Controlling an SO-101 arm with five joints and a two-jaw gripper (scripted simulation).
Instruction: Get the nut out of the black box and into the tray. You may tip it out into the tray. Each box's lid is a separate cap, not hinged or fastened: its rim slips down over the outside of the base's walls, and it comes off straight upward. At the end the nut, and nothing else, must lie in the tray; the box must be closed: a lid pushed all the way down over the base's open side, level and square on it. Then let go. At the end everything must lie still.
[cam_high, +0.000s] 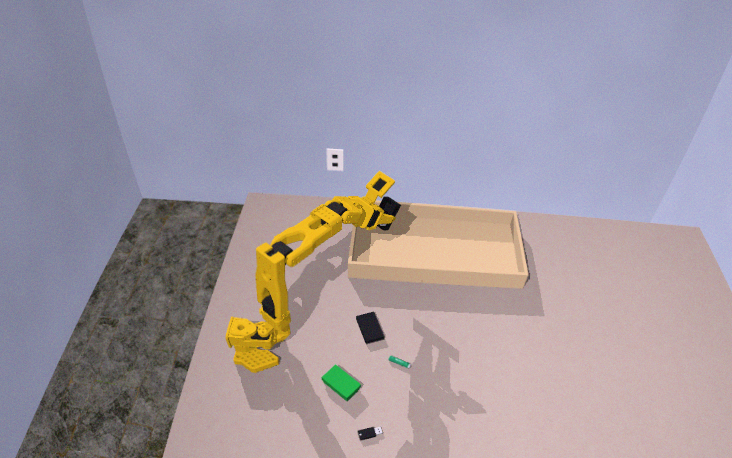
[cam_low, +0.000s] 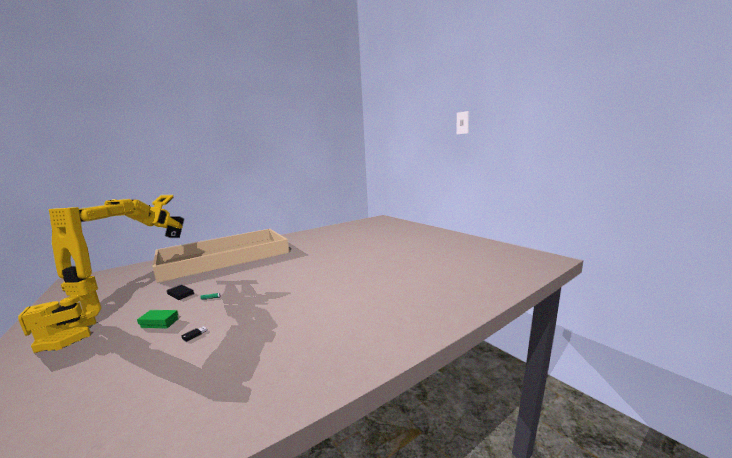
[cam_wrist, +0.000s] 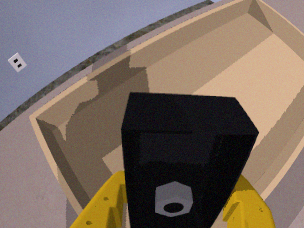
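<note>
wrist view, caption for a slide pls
Open black box with a grey nut inside, held over the wooden tray.

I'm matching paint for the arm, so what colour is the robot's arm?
Yellow, with black parts at its joints; the top view shows it best.

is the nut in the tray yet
no, the nut is inside the black box, held up by the tool

Reaches outward high up, bent at the elbow (cam_high: 279, 250) (cam_low: 80, 214), and holds the tool (cam_high: 389, 213) (cam_low: 174, 224) (cam_wrist: 183, 181) sloping downward, closed in grip.
</note>
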